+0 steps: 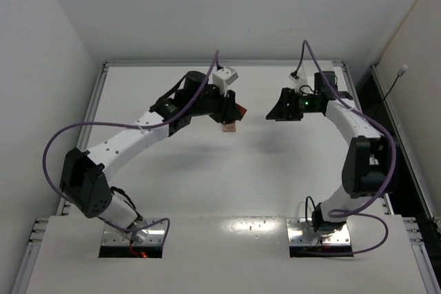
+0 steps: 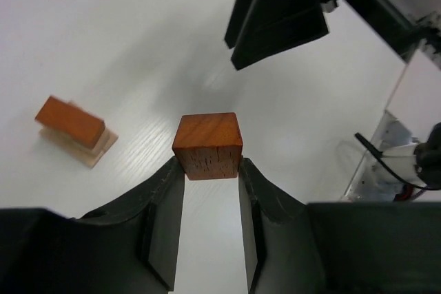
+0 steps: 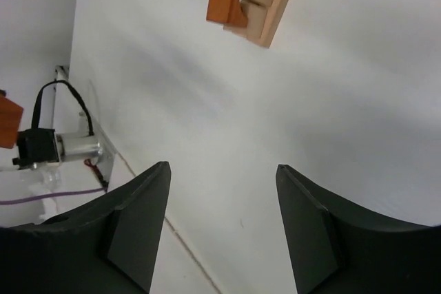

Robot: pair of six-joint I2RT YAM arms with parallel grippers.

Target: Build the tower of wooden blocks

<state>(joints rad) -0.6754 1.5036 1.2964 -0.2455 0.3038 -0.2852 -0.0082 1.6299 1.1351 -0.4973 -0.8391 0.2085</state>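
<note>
Reddish-orange wood showed between the fingertips of the left claw (image 2: pixel 209 173), which was clenched on a cube (image 2: pixel 207 142), gripping its two side faces. To that claw's left and a little ahead, a stack (image 2: pixel 72 131) sat on the white tabletop (image 2: pixel 138 46): an orange bar (image 2: pixel 69 120) lying on a pale tan base (image 2: pixel 86 151), apart from the held cube. Beyond the cube hung the right claw (image 3: pixel 222 173), released and holding nothing, its jaws spread wide. From the right claw, the stack lay ahead, roughly in line with the gap between its fingers and well apart from them.
</note>
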